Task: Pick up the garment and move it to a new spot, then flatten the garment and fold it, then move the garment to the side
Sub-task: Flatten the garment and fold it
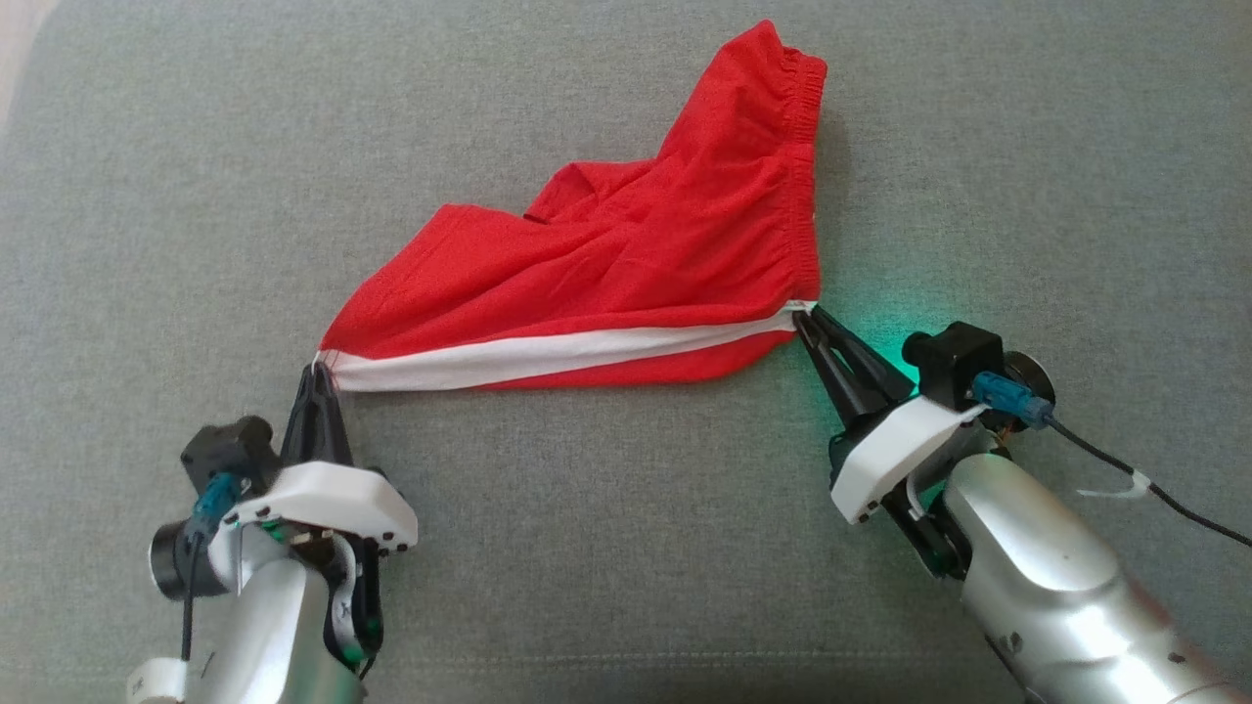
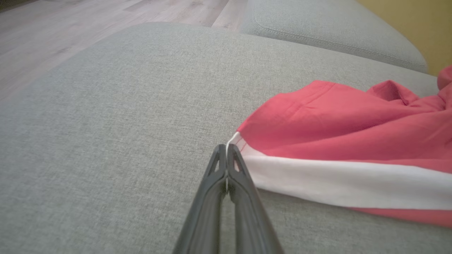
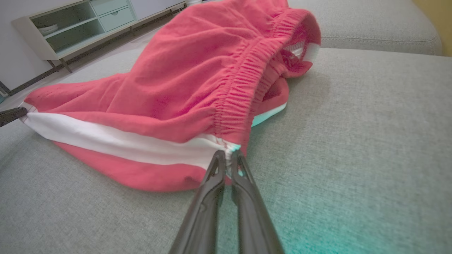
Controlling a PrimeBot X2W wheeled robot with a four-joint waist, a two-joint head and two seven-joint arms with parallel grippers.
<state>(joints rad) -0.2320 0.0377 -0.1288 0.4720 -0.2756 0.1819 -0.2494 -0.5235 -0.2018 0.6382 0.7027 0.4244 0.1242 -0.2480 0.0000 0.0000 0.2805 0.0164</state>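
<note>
Red shorts (image 1: 626, 274) pinched at both ends of the white side stripe (image 1: 548, 352), lying mid sofa cushion (image 1: 626, 548), well clear of its edges.
You are handling light, limp cloth that sags and bunches wherever it is unsupported, so take it at the firmer parts: the hem corner and the elastic waistband (image 1: 804, 176). Your left tool (image 1: 318, 376) is closed on the stripe's hem end and your right tool (image 1: 810, 323) on its waistband end. The second leg is buried in folds, and you cannot tell whether either pinch catches both layers.

silver forearms (image 1: 1047, 577), white housings (image 1: 895, 455), dark fingers (image 1: 846, 367)
</note>
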